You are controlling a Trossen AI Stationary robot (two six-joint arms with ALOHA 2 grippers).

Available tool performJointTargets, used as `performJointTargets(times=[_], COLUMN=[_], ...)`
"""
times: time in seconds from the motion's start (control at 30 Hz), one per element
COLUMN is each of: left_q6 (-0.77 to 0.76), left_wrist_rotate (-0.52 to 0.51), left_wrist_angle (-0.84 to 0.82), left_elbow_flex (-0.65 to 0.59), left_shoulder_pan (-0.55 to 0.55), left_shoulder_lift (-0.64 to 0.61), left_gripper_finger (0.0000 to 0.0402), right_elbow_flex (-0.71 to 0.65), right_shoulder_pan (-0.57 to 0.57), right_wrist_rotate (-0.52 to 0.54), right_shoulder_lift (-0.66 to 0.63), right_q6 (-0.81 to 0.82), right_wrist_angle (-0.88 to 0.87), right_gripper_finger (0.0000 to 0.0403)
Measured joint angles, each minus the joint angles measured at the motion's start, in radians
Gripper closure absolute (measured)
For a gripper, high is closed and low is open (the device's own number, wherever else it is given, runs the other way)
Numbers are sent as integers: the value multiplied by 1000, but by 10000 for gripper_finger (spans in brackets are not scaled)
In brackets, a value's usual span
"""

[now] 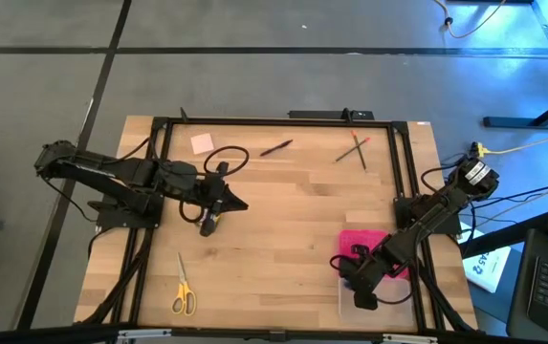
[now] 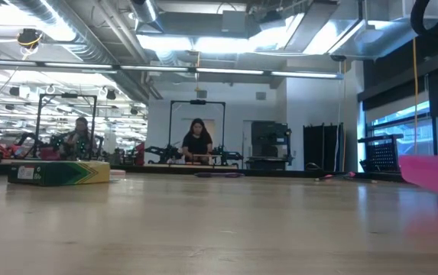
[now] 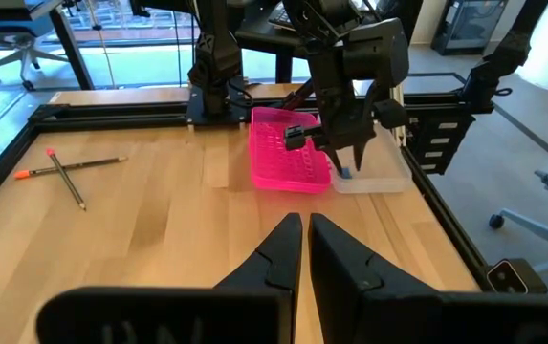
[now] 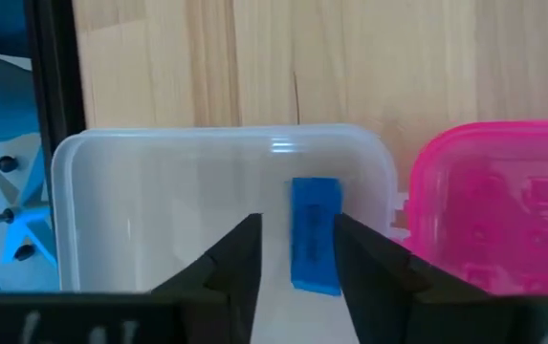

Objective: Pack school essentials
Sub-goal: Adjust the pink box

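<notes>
The right gripper [image 4: 295, 250] hung over the clear case [image 4: 159, 201] at the table's near right, its fingers parted with the tiny blue eraser [image 4: 314, 234] lying between them on the case floor. Its long axis ran in line with the fingers. The eraser seemed just packed, so the next move called for lifting clear. Farther off, the left gripper [image 3: 298, 250] waited mid-table, fingers closed and empty, and beyond it lay 2 pencils [image 1: 354, 147].

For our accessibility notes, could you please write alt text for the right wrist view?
A small blue eraser lies inside a clear rectangular case, seen between the open dark fingers of the right gripper directly above it. The case's pink perforated lid lies open beside it on the light wooden table.
</notes>
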Motion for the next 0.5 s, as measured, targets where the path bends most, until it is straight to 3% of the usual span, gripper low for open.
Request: performJointTargets(times=[0.27, 0.5], left_q6=[0, 0], left_wrist_rotate=[0, 0], left_wrist_angle=[0, 0], left_elbow_flex=[0, 0], left_shoulder_pan=[0, 0], left_shoulder_lift=[0, 0], left_gripper_finger=[383, 383], right_elbow_flex=[47, 164], right_shoulder_pan=[-6, -30], right_wrist_rotate=[-51, -68], right_shoulder_lift=[-4, -5], right_q6=[-53, -55], right_wrist_angle=[-18, -169], right_gripper_finger=[257, 275])
